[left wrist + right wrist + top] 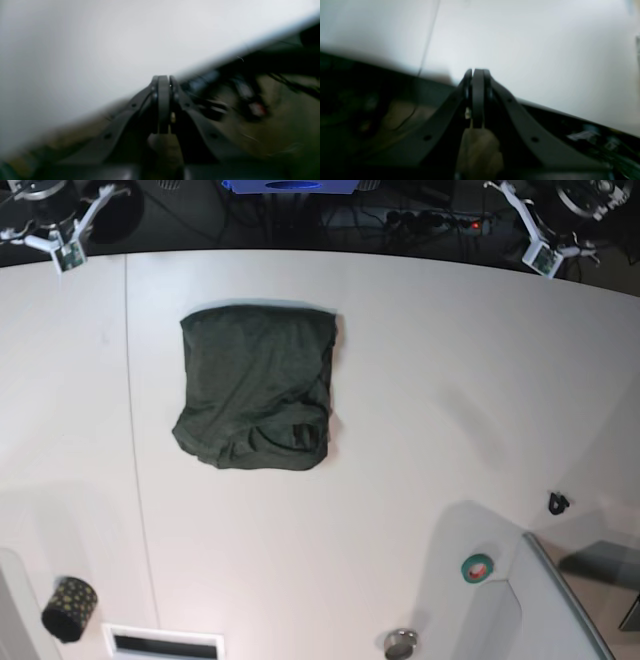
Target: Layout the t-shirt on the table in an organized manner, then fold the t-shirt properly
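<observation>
T-shirt [256, 387] looks folded into a rough square on the table [430, 380]; we've got left gripper [163, 80] & right gripper [478, 73] pinched closed on nothing, still pulling back off the table edge, prob done.

Bare table [420, 380] all round the folded t-shirt [255, 385]; tape roll [478, 567], dotted cup [68, 608] near front edge

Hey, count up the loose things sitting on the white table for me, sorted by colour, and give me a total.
Dark green: 1, the folded t-shirt
Green: 1, the tape roll
Black: 2, the dotted cylinder and the small clip
Silver: 1, the round metal piece
Total: 5
</observation>
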